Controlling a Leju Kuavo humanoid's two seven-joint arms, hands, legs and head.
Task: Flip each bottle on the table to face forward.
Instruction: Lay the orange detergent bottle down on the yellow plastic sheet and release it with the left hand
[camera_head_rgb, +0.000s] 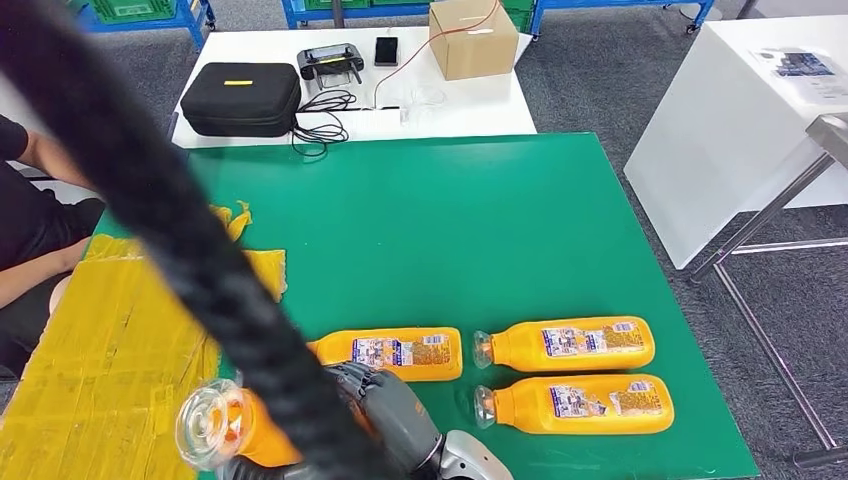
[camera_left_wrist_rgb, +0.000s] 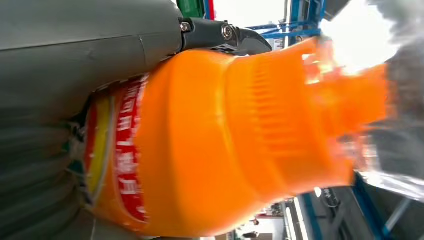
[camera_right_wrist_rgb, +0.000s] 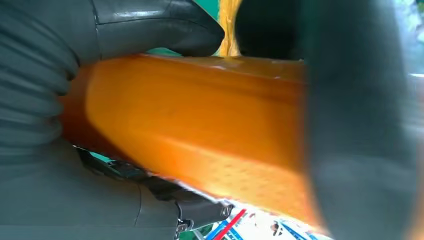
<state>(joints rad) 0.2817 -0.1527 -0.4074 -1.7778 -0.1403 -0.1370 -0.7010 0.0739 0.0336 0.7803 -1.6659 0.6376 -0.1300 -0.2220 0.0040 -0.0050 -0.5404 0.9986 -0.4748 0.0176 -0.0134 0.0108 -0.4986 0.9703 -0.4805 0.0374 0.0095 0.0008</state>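
- Left hand (camera_left_wrist_rgb: 75, 65) has the held bottle (camera_left_wrist_rgb: 225, 145) wrapped up tight: thick grey thumb along one side of the orange body, dark fingers (camera_left_wrist_rgb: 220, 35) curling over the shoulder on the other.
- Past those fingertips the ribbed neck runs out to the clear cap (camera_left_wrist_rgb: 370, 90), which is blurred against bright light.
- A red and yellow label (camera_left_wrist_rgb: 120, 160) sits on the body right up against the palm.
- Right hand (camera_right_wrist_rgb: 60, 190) is on the same orange bottle too, thumb on one face, dark fingers on the opposite one, the flat body clamped between them.
- Just beyond the right fingertips a dark blurred band (camera_right_wrist_rgb: 350, 125) crosses the bottle.
- From the head view that bottle sits up off the green table (camera_head_rgb: 450, 220), cap pointing away from the right hand's fingers towards a yellow sheet (camera_head_rgb: 100, 350).
- Another dark band slants across the picture and hides part of the bottle's body.
- Beyond the right hand's knuckles lies the nearest lying bottle (camera_head_rgb: 400, 352), on its side, label up.
- Further out to that hand's wrist side lie a far-side bottle (camera_head_rgb: 575, 343) and a near-side bottle (camera_head_rgb: 585, 403), side by side, labels up, clear caps pointing back towards the hands.
- A person (camera_head_rgb: 30, 230) sits well beyond the held cap, at the yellow sheet's edge.
- Well apart, a white table holds a black case (camera_head_rgb: 240, 97), a controller (camera_head_rgb: 330, 65), a phone (camera_head_rgb: 386, 50) and a cardboard box (camera_head_rgb: 472, 38).
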